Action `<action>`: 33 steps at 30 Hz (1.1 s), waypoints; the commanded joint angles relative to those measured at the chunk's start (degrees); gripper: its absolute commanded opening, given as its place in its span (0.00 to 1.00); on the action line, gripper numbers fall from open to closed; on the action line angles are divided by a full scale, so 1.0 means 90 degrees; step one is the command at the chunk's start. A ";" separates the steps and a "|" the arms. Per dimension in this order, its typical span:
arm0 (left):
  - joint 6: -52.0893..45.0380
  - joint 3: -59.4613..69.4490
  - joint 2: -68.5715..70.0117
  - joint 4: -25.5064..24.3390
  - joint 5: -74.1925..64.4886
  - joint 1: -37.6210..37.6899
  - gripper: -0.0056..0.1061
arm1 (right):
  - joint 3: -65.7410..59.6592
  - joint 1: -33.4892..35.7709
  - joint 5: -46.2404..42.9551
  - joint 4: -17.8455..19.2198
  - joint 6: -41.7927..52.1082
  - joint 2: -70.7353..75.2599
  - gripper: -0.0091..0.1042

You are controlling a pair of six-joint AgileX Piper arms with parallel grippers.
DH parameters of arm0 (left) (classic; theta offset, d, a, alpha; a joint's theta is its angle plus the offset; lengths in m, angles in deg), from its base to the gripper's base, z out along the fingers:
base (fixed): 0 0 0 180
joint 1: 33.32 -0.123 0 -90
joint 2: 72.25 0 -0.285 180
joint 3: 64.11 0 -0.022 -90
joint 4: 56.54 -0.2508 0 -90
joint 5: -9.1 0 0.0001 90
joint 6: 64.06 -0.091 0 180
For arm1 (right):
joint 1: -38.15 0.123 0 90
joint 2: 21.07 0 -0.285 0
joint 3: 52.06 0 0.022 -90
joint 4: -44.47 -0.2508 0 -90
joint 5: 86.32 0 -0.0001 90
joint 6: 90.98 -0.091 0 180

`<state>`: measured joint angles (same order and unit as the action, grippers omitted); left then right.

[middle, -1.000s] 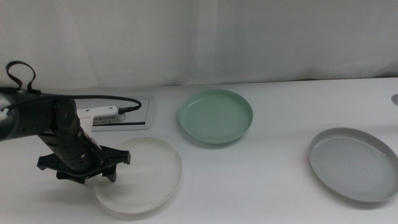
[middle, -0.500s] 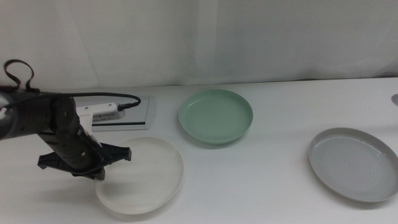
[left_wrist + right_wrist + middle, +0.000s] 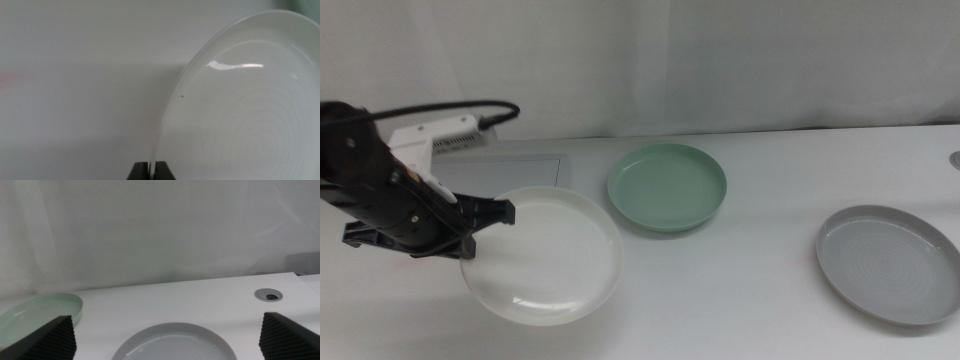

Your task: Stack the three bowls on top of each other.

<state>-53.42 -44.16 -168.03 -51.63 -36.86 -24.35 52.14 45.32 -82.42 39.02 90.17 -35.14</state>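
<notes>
While the cream-white bowl point(image 3: 542, 256) is clamped at its left rim by the left gripper point(image 3: 470, 235), jaws nearly closed on the thin edge, it is held at lower left of the middle view, apparently raised off the table point(image 3: 740, 290). The mint-green bowl point(image 3: 667, 187) is seen at upper centre, just beside it. The grey bowl point(image 3: 890, 263) is at lower right, well apart. The right gripper point(image 3: 170, 340) is spread wide, nothing held, outside the middle view.
</notes>
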 commanded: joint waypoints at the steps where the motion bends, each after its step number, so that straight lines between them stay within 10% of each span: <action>1: -0.0087 0.0021 0.0332 0.0427 -0.0183 0.0049 0.02 | -0.0020 -0.0038 -0.0009 0.0031 0.0038 -0.0003 0.99; 17: 0.0269 0.0030 0.0071 0.0832 0.0417 0.2661 0.02 | -0.0020 -0.0038 -0.0022 0.0031 0.0038 -0.0003 0.99; 33: 0.0280 0.0665 -0.1257 0.0525 0.1360 0.2876 0.02 | -0.0020 -0.0038 -0.0022 0.0031 0.0038 -0.0003 0.99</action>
<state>-51.36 -38.91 -179.12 -47.09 -26.22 1.30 52.14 45.32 -82.42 39.02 90.17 -35.14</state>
